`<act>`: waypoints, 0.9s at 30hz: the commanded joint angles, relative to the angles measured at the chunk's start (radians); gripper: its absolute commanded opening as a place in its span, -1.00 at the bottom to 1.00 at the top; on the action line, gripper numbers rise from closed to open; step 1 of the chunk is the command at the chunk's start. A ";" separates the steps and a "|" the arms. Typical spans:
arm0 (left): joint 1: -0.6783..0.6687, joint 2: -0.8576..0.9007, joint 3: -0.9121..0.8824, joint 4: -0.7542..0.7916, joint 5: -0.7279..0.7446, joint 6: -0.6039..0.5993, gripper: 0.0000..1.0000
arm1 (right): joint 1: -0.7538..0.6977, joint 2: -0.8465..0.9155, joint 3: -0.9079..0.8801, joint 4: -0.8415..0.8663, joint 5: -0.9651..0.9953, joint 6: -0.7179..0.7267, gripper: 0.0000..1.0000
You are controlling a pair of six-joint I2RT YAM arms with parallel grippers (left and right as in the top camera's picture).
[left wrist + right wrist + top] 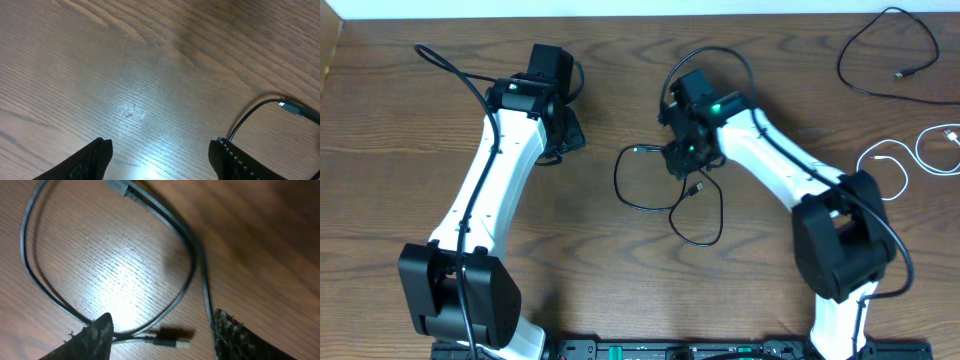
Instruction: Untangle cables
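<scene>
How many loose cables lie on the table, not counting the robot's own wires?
3: a black cable looped centrally below the right gripper, a second black cable top right, a white cable at the right edge.

The counter (610, 290) is brown wood with grain running from side to side, and light glares off its bare surface in both wrist views. A pale strip (620, 7) lies beyond its far edge. A black rail (650, 350) with small green marks runs along the near edge.

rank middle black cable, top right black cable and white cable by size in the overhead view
1-2: middle black cable and top right black cable, spreads look alike, not ranked
3: white cable, smallest, but cut by frame edge
</scene>
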 commanded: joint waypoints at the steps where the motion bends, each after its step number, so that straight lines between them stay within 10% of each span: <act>1: 0.003 -0.002 0.007 -0.002 -0.001 -0.016 0.34 | 0.024 0.063 0.000 -0.004 0.081 -0.023 0.07; 20: 0.003 -0.002 0.007 -0.002 -0.001 -0.016 0.34 | -0.011 0.157 0.000 -0.047 0.200 -0.015 -0.12; 25: 0.003 -0.002 0.007 -0.002 -0.001 -0.016 0.34 | -0.085 0.157 0.000 -0.094 0.196 0.125 -0.98; 27: 0.003 -0.002 0.007 -0.002 0.000 -0.017 0.34 | -0.129 0.155 0.003 -0.082 0.196 0.177 -0.98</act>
